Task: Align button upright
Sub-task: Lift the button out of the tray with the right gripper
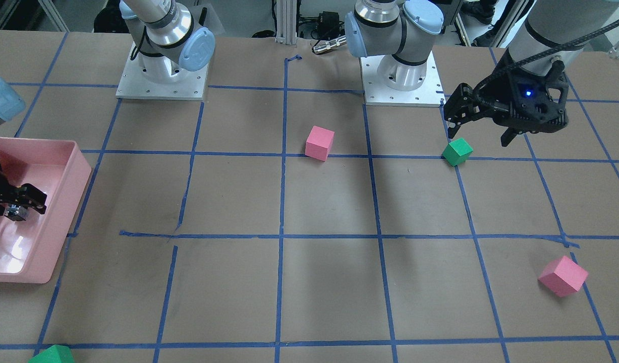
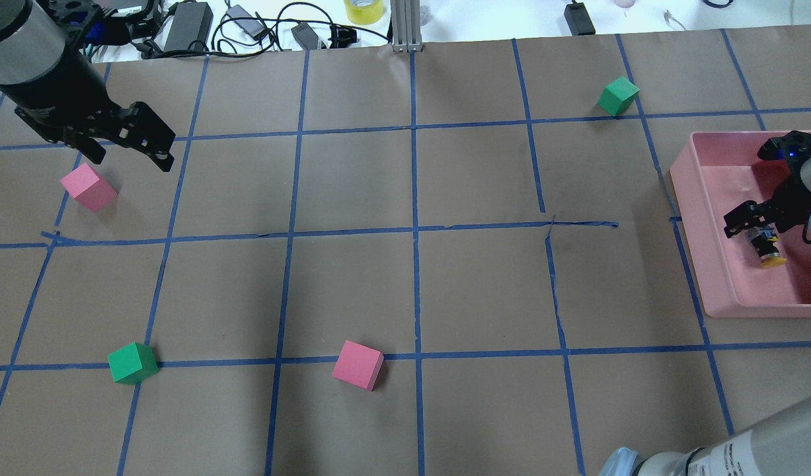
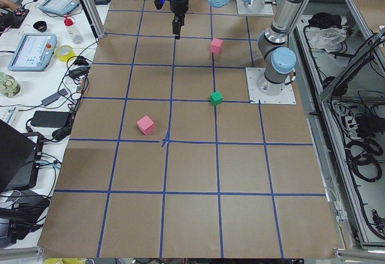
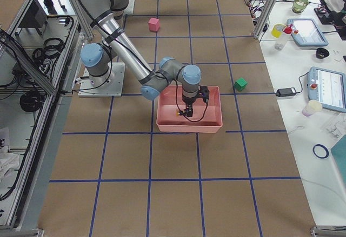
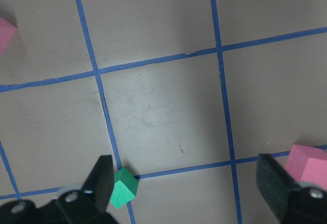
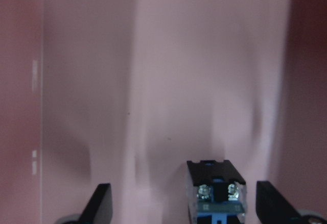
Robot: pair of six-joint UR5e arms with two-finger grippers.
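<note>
The button [image 2: 767, 250] lies on its side inside the pink tray [image 2: 693, 244], its yellow cap toward the robot's side of the table. My right gripper [image 2: 762, 231] is low in the tray and open. In the right wrist view the button's black-and-grey body [image 6: 214, 191] sits between the two spread fingers [image 6: 99, 203], not gripped. The button [image 1: 15, 214] also shows in the front view under the right gripper [image 1: 14, 205]. My left gripper [image 2: 131, 158] is open and empty, held above the table near a green cube.
Loose foam cubes lie on the taped brown table: a green one [image 2: 133, 362], two pink ones [image 2: 357, 365] and a far green one [image 2: 618, 96]. The tray's walls [image 1: 79, 171] surround the right gripper. Cables and chargers lie along the far edge.
</note>
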